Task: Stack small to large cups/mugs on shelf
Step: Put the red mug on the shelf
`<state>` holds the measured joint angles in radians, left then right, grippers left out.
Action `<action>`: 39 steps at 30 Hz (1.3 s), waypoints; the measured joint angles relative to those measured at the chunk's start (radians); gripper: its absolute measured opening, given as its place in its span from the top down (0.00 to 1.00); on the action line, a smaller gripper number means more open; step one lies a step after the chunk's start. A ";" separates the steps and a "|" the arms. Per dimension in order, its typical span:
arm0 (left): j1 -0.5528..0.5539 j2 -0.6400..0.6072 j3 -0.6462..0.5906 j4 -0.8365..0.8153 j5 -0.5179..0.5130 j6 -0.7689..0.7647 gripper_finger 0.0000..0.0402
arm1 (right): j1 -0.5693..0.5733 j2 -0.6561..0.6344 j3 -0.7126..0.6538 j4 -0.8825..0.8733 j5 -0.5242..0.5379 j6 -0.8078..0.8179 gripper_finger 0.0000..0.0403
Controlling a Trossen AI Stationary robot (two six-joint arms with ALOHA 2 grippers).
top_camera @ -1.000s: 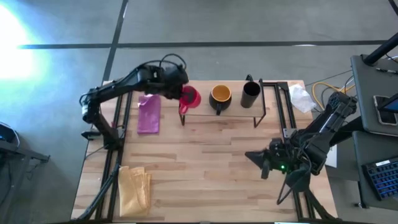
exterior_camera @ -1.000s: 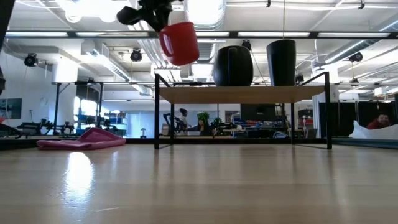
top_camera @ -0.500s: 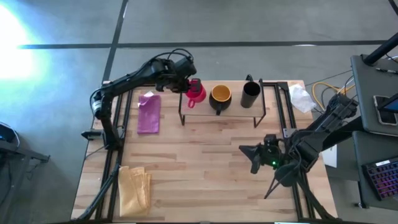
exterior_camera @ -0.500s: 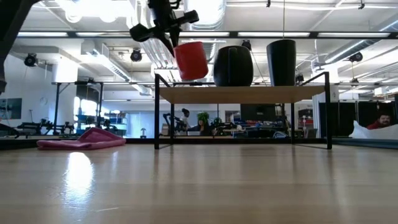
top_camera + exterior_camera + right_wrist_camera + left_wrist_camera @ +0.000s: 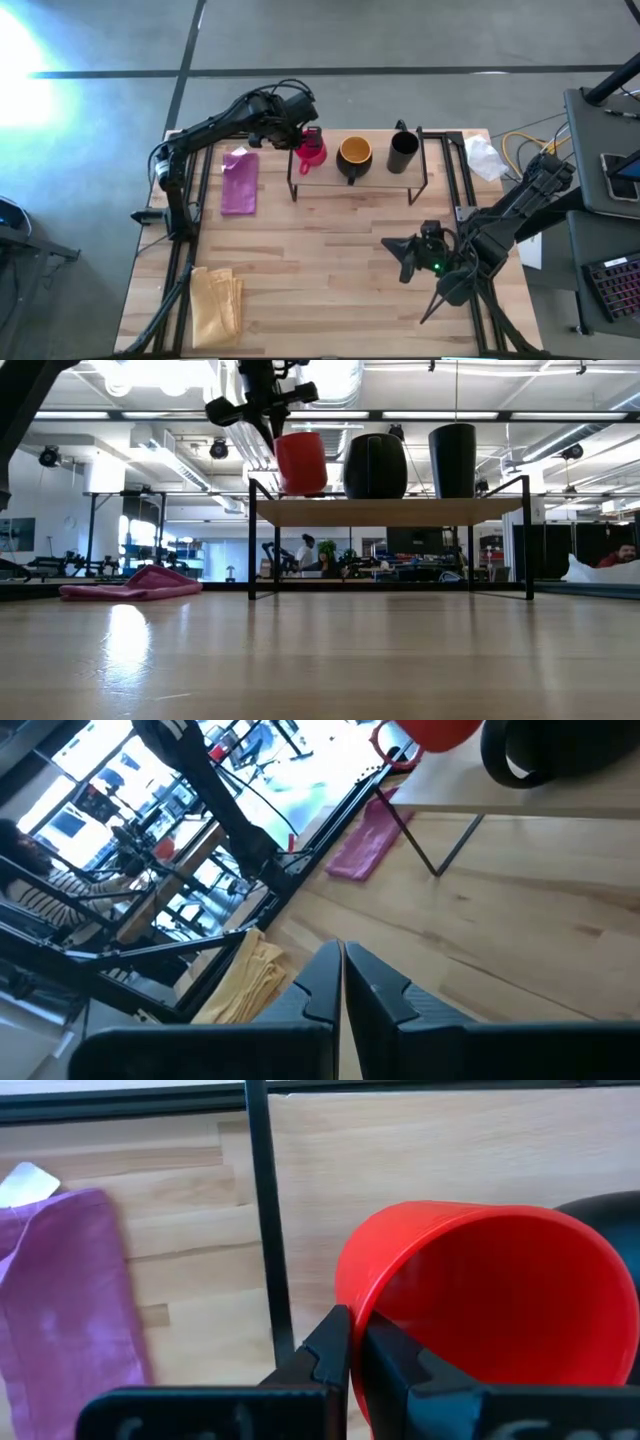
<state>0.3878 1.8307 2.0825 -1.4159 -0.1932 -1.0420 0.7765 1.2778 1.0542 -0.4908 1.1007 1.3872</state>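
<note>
The red mug (image 5: 312,151) (image 5: 300,462) hangs from my left gripper (image 5: 350,1342) at the left end of the shelf (image 5: 352,186) (image 5: 400,511). Its base is at or just above the board; which, I cannot tell. The gripper is shut on the mug. The dark mug with the orange inside (image 5: 354,154) (image 5: 375,465) stands on the middle of the shelf. The taller black cup (image 5: 403,150) (image 5: 452,460) stands on the shelf's right end. My right gripper (image 5: 396,256) (image 5: 340,982) waits shut over the table's right near part. My left gripper holds the red mug by its rim (image 5: 350,1302), on the side away from the dark mug. One finger is inside the mug and one outside. The fingers come from above, slanting down from the table's left. The mug is nearly upright, leaning slightly.
A purple cloth (image 5: 240,182) (image 5: 130,585) lies left of the shelf. A yellow cloth (image 5: 217,300) lies at the table's near left corner. White crumpled paper (image 5: 486,158) sits at the far right. Bare wood (image 5: 330,260) lies in front of the shelf.
My left gripper has carried the red mug toward the shelf and down. The mug was tilted high beside the shelf's left end and now hangs nearly upright at board level beside the dark mug. My right arm has shifted a little toward the table's left.
</note>
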 joint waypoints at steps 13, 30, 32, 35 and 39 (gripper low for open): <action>-0.008 0.001 -0.013 0.002 0.002 -0.029 1.00 | 0.000 0.000 0.000 0.001 0.000 -0.001 0.98; -0.009 0.001 -0.032 0.026 0.006 -0.025 0.82 | 0.000 0.000 -0.001 0.001 -0.005 -0.009 0.98; -0.009 0.001 -0.032 0.026 0.006 -0.025 0.81 | 0.000 0.000 -0.001 0.001 -0.005 -0.011 0.98; -0.015 0.001 -0.039 0.025 0.006 -0.025 0.81 | 0.000 -0.001 -0.001 0.001 -0.005 -0.012 0.98; -0.024 -0.001 -0.039 0.020 0.008 -0.022 0.81 | 0.000 -0.001 -0.001 0.001 -0.009 -0.017 0.98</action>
<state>0.3638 1.8293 2.0436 -1.3960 -0.1847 -1.0643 0.7765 1.2770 1.0534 -0.4900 1.0920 1.3699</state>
